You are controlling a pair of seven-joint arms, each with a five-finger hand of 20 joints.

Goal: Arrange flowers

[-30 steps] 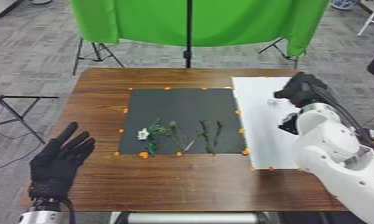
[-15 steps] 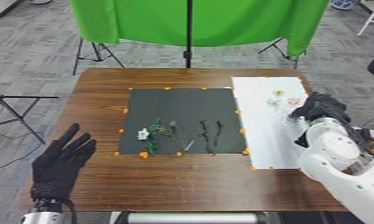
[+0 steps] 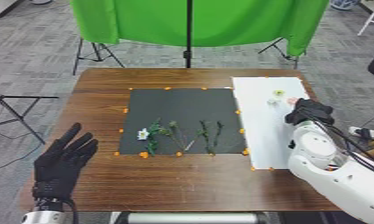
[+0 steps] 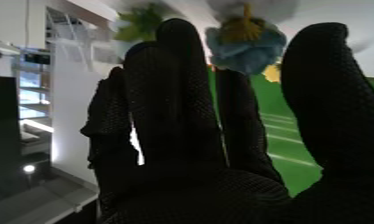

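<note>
Presumably to pinch one, the right hand (image 3: 308, 112) sits loose-fingered beside flowers (image 3: 278, 93) on the white sheet (image 3: 259, 132), left hand (image 3: 62, 162) relaxed.

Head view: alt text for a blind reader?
The robot's right hand is over the right side of a white sheet, near small flowers. Green stems and a white flower lie on a dark mat left of the sheet; the open left hand is at the left edge of the table.

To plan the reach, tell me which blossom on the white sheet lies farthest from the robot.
The yellow-green blossom; the white blossom and the pink blossom both lie nearer the robot.
</note>
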